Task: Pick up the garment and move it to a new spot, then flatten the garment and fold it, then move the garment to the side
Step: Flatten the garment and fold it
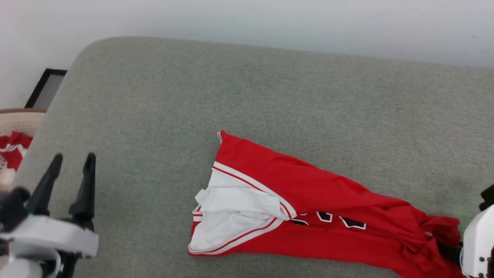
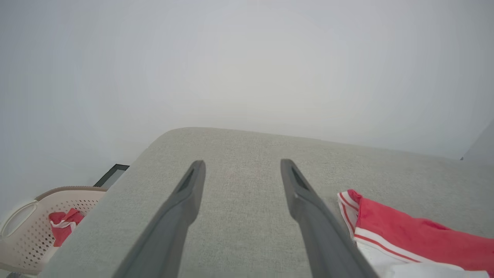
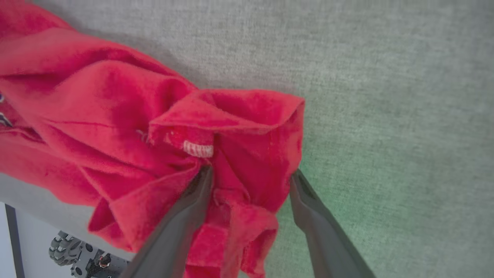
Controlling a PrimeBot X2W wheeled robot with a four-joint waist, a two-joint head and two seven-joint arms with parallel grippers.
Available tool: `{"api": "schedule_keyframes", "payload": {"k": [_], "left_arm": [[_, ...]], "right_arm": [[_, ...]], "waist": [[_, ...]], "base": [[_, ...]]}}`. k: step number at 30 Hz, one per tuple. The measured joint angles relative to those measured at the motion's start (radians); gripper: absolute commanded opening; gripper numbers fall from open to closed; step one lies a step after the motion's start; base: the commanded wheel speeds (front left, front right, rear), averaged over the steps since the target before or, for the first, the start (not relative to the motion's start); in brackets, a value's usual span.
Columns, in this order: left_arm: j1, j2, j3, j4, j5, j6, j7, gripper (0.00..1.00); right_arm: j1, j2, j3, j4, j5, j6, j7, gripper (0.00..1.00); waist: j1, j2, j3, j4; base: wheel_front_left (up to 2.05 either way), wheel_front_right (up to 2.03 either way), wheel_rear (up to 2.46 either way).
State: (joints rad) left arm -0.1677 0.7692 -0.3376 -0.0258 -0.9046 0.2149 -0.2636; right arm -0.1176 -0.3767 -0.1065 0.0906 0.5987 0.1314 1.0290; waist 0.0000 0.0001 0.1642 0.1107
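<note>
The garment (image 1: 308, 185) is down on the grey fabric-covered table (image 1: 247, 96), stretched in a long crumpled band from the middle out to the near right corner. Its white sleeve (image 1: 235, 216) with the striped trim is bunched at the left end, and black white-edged lettering just peeks from a fold. Over on the right, the right hand (image 3: 251, 172) is right on top of the red tail end: its two dark fingers are spread wide, a bunched fold of red cloth sits between them, and the left finger is touching the fabric. Nothing is pinched, so there is no grip. The right finger stands at the cloth's edge over bare grey fabric. Across the table, the left hand (image 1: 74, 158) hovers at the near left corner, jaws wide apart and empty, well apart from the garment, whose striped end lies off to its right. Beyond the table's left edge sits a pale perforated basket (image 1: 19, 119), and inside it lies a red and white cloth (image 1: 13, 148), crumpled against the wall.
</note>
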Motion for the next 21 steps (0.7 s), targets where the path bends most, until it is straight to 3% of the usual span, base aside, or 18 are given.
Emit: {"api": "schedule_keyframes", "payload": {"k": [5,7,8,13,21], "left_arm": [[0.107,-0.129,0.165,0.006,0.118,-0.091,0.0,1.0],[0.133,-0.179,0.212,0.014,0.148,-0.128,0.0,1.0],[0.144,-0.202,0.233,0.018,0.162,-0.144,0.0,1.0],[0.172,-0.295,0.32,0.039,0.227,-0.212,0.0,1.0],[0.194,-0.399,0.431,0.059,0.306,-0.287,0.0,1.0]], "right_arm": [[-0.031,-0.012,0.047,0.059,0.016,0.0,-0.017,1.0],[-0.042,-0.02,0.066,0.08,0.026,0.0,-0.016,0.27],[-0.045,-0.03,0.08,0.084,0.031,0.0,-0.017,0.0],[-0.062,-0.052,0.13,0.101,0.071,-0.001,-0.034,0.0],[-0.087,-0.097,0.151,0.119,0.105,0.0,-0.07,0.0]], "waist": [[0.0,0.0,0.009,0.016],[-0.0001,0.0,0.012,0.021],[0.0,0.0,0.013,0.024],[0.0,0.0,0.019,0.035],[-0.0001,0.0,0.022,0.038]], "base": [[0.0,0.0,0.0],[0.0,0.0,0.0],[0.0,0.0,0.0],[0.0,0.0,0.0],[0.0,0.0,0.0]]}}
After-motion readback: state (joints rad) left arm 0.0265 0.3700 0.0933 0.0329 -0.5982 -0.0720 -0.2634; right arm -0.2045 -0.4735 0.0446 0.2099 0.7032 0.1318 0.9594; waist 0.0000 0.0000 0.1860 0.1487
